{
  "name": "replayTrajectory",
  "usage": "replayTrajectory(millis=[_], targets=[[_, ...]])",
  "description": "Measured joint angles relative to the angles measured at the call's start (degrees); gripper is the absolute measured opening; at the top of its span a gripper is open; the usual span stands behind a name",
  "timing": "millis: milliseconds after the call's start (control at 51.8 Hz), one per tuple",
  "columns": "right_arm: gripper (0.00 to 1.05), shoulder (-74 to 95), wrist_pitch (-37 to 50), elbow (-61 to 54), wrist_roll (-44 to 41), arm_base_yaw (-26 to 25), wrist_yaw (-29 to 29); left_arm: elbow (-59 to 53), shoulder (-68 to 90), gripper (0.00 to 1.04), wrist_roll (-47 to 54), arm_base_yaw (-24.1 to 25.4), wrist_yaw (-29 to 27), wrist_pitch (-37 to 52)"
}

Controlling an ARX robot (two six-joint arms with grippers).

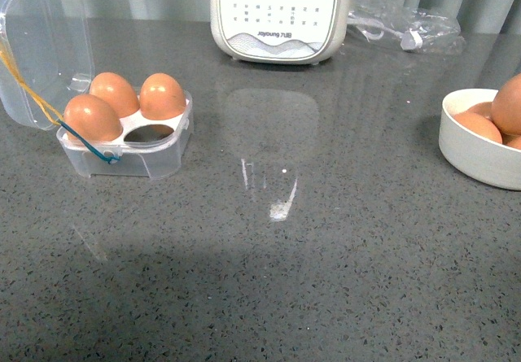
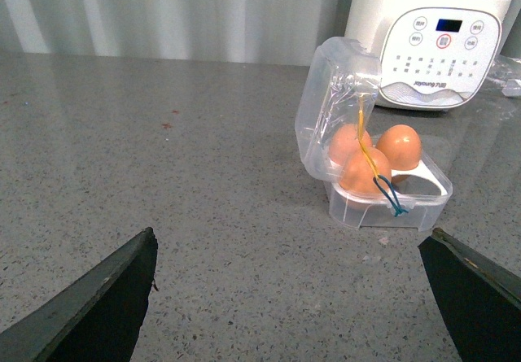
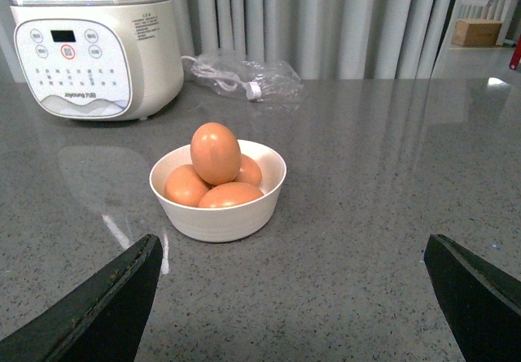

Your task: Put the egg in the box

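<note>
The clear box stands open at the left of the grey counter, its lid tipped back. Three brown eggs fill its hollows, the front one beside an empty hollow. More eggs lie in the white bowl at the right edge; one egg rests on top of the pile. My left gripper is open above bare counter, short of the box. Open too, my right gripper hovers a little in front of the bowl. Neither arm shows in the front view.
A white cooker stands at the back middle of the counter. A clear plastic bag with a cable lies to its right. Grey curtains hang behind. Bare counter stretches between box and bowl.
</note>
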Motion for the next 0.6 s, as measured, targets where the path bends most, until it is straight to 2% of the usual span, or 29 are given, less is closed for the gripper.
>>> replayTrajectory(millis=[444, 483, 540, 598], targets=[[0.98, 0.0, 0.0, 0.0, 0.0, 0.0, 0.0, 0.0, 0.0, 0.98, 0.0, 0.0, 0.0, 0.0], [0.98, 0.74, -1.25, 0.37, 1.07, 0.2, 1.27, 0.0, 0.0, 0.98, 0.02, 0.0, 0.0, 0.0], [0.98, 10.4, -10.69, 6.01, 7.48, -0.76, 6.38, 0.0, 0.0, 0.98, 0.02, 0.0, 0.0, 0.0], [0.98, 19.43, -7.19, 8.35, 7.34, -2.34, 8.5, 0.0, 0.0, 0.98, 0.02, 0.0, 0.02, 0.0]])
